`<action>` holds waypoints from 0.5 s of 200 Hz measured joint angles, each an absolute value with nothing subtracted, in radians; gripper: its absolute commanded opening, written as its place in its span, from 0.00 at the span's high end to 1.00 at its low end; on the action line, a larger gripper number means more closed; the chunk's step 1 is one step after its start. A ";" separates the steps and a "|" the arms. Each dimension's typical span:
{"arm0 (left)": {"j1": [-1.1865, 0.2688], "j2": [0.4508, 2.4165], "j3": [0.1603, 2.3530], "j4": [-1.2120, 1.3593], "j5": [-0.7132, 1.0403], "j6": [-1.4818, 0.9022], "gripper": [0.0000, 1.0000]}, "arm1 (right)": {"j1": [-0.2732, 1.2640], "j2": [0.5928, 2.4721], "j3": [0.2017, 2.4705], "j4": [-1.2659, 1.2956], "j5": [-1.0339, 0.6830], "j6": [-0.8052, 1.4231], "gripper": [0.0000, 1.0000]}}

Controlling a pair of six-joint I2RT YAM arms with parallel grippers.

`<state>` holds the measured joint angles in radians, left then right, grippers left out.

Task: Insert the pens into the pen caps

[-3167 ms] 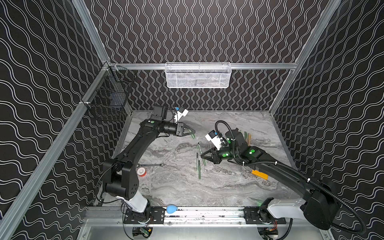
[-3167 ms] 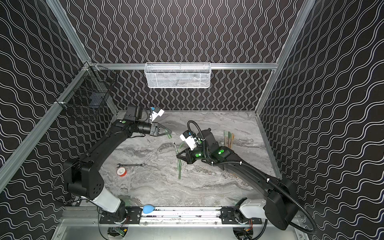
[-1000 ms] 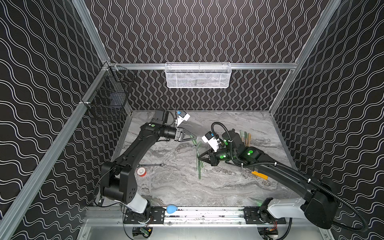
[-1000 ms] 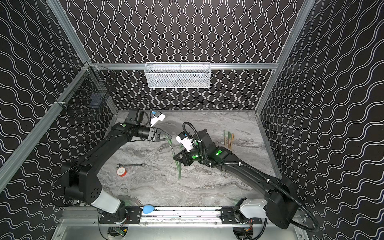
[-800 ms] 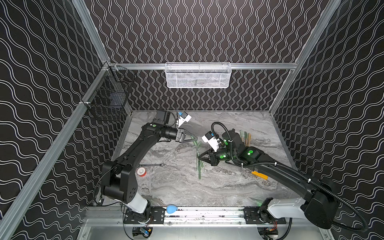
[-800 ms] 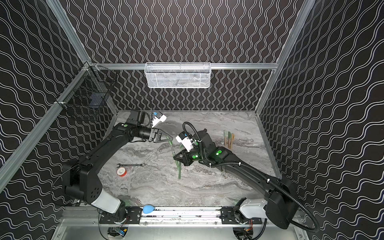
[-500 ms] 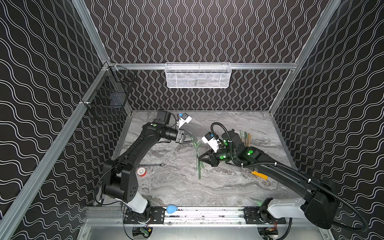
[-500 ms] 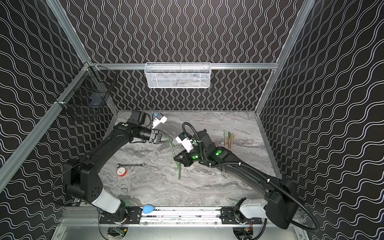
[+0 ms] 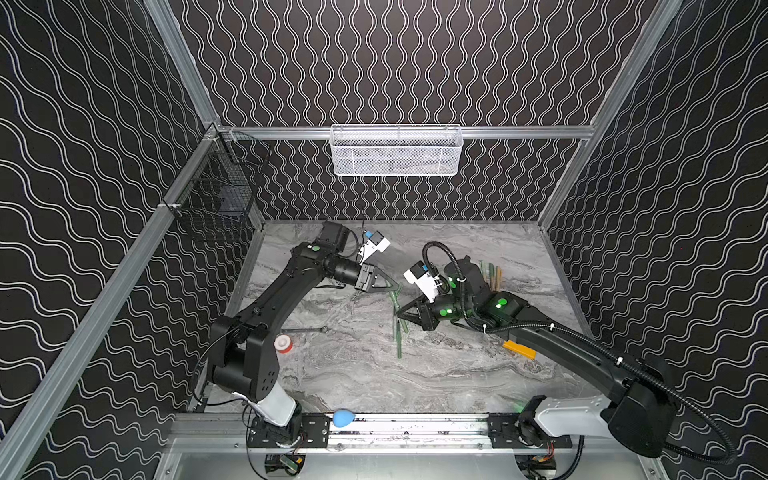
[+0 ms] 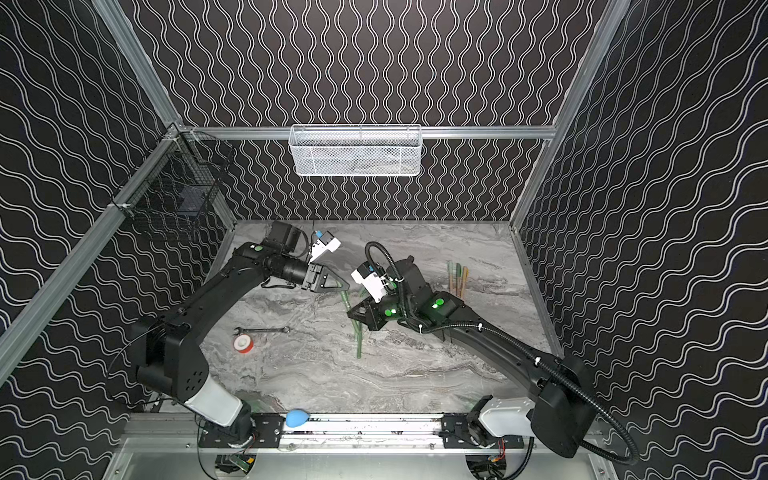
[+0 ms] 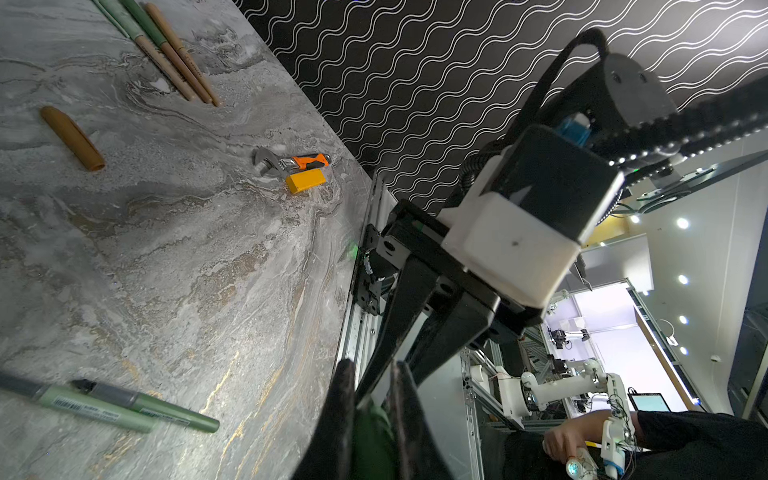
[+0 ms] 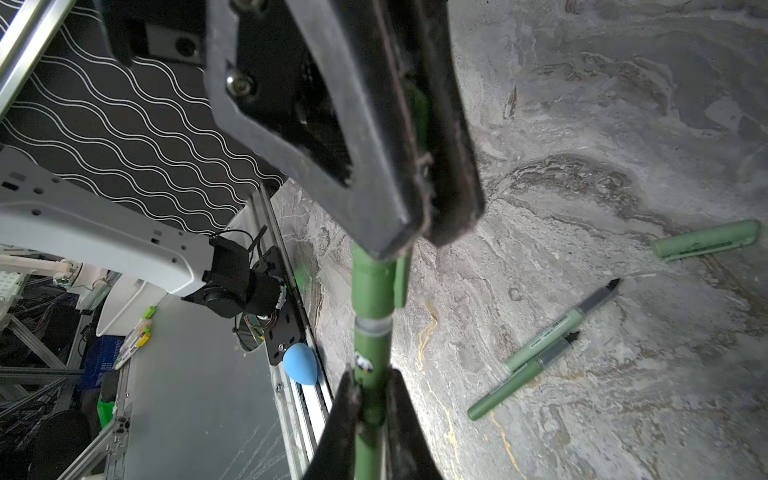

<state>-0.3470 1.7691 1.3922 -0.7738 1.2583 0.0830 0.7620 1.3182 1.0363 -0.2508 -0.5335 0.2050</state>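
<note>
My left gripper (image 9: 394, 286) (image 10: 347, 286) (image 11: 372, 370) is shut on a green pen cap (image 11: 370, 436) (image 12: 374, 282) above the table's middle. My right gripper (image 9: 399, 313) (image 10: 351, 313) (image 12: 370, 376) is shut on a green pen (image 12: 370, 345) (image 9: 394, 300), in line with the cap. The pen's tip end is inside the cap. Two uncapped green pens (image 9: 399, 338) (image 10: 358, 338) (image 11: 124, 405) (image 12: 540, 353) lie together on the table below the grippers. A loose pale green cap (image 12: 706, 241) and an orange-tan cap (image 11: 72, 139) also lie on the table.
Three pens (image 9: 490, 274) (image 10: 457, 276) (image 11: 166, 45) lie side by side at the back right. A silver wrench (image 9: 307, 330) and a tape roll (image 9: 283, 344) are on the left. A yellow-orange block (image 9: 519, 350) lies under my right arm. A blue egg (image 9: 343, 417) sits on the front rail.
The two grippers have come together above the table's middle. My left gripper moved right and down with the cap, and the cap now sits over the pen's tip.
</note>
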 measured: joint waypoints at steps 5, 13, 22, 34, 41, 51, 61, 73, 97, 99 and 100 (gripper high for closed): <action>-0.350 1.769 1.393 -0.776 1.255 0.083 1.00 | 0.762 1.318 1.036 -0.251 -0.533 0.205 0.96; -0.355 1.769 1.393 -0.780 1.252 0.084 1.00 | 0.762 1.317 1.036 -0.255 -0.533 0.205 0.96; -0.360 1.769 1.392 -0.782 1.247 0.085 1.00 | 0.762 1.316 1.033 -0.256 -0.530 0.205 0.97; -0.367 1.765 1.383 -0.779 1.239 0.087 1.00 | 0.762 1.311 1.024 -0.257 -0.526 0.205 0.97; -0.370 1.762 1.379 -0.778 1.235 0.089 1.00 | 0.763 1.309 1.021 -0.258 -0.525 0.205 0.97; -0.373 1.758 1.374 -0.771 1.229 0.089 0.90 | 0.763 1.309 1.021 -0.258 -0.523 0.206 0.97; -0.373 1.753 1.372 -0.767 1.224 0.090 0.79 | 0.764 1.314 1.023 -0.257 -0.520 0.210 0.97; -0.373 1.749 1.372 -0.765 1.218 0.100 0.67 | 0.764 1.325 1.031 -0.252 -0.517 0.209 0.97; -0.383 1.748 1.375 -0.802 1.232 0.100 0.59 | 0.763 1.333 1.047 -0.186 -0.473 0.221 0.96; -0.383 1.748 1.375 -0.805 1.233 0.100 0.59 | 0.763 1.333 1.048 -0.181 -0.471 0.221 0.96; -0.384 1.748 1.375 -0.806 1.234 0.100 0.59 | 0.763 1.334 1.049 -0.178 -0.470 0.221 0.96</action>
<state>-0.3836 1.7481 1.3750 -0.8062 1.2335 0.0998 0.7628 1.3338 1.0492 -0.1780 -0.4702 0.2211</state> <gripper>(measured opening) 0.406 0.116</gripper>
